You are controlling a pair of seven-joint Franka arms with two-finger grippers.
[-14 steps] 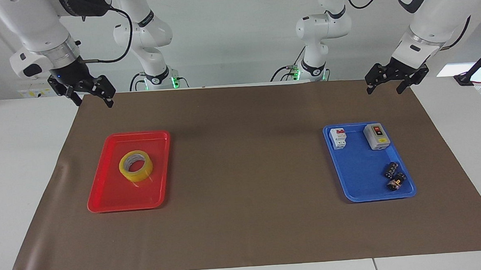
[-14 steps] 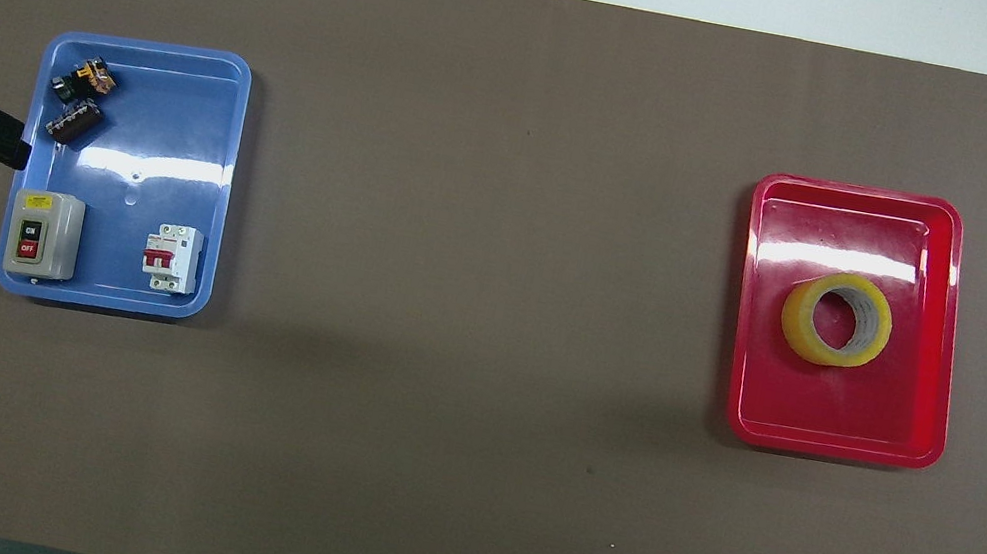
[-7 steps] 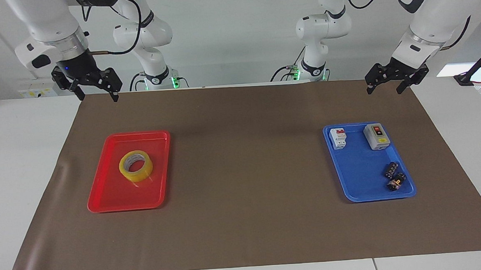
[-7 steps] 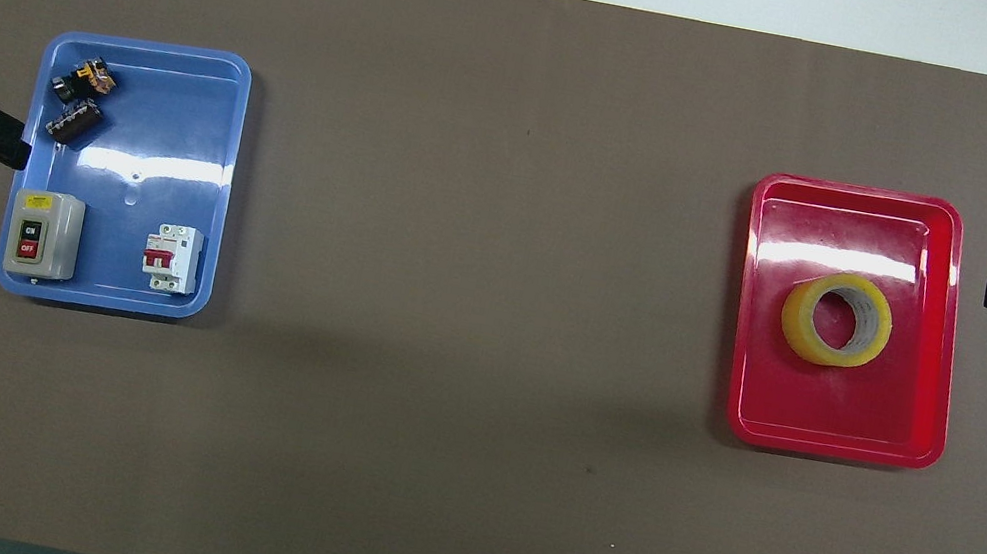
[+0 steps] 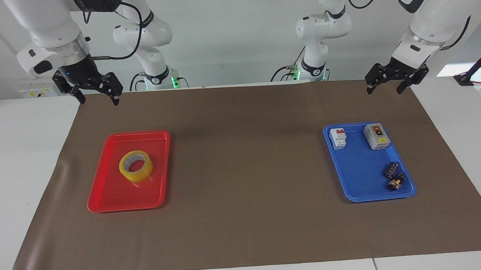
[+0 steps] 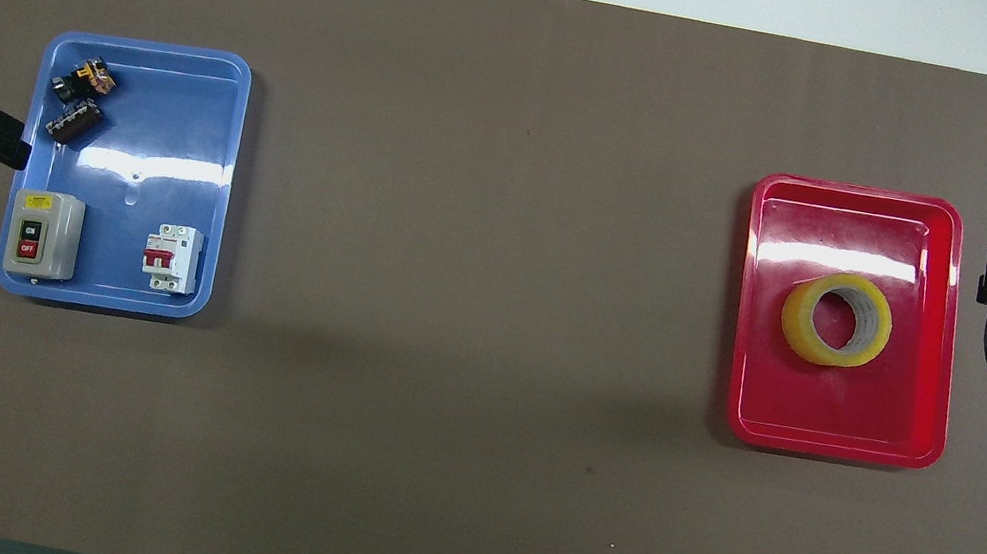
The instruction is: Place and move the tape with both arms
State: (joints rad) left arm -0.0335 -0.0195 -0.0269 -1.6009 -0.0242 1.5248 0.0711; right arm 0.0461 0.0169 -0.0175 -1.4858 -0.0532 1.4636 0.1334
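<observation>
One camera sits high across the table, facing the robots from some distance; the other looks steeply down from above the robots' end. Both take in the brown mat [image 5: 246, 171], turned half around between them

I see translucent yellow tape [image 5: 136, 165] with a white-grey core on my red tray [image 5: 104, 197], and a blue tray [image 5: 360, 174] holding a grey switch box [image 5: 376, 136] and a white breaker [image 5: 338, 138] with red levers, all on brown paper [image 5: 246, 171].
</observation>
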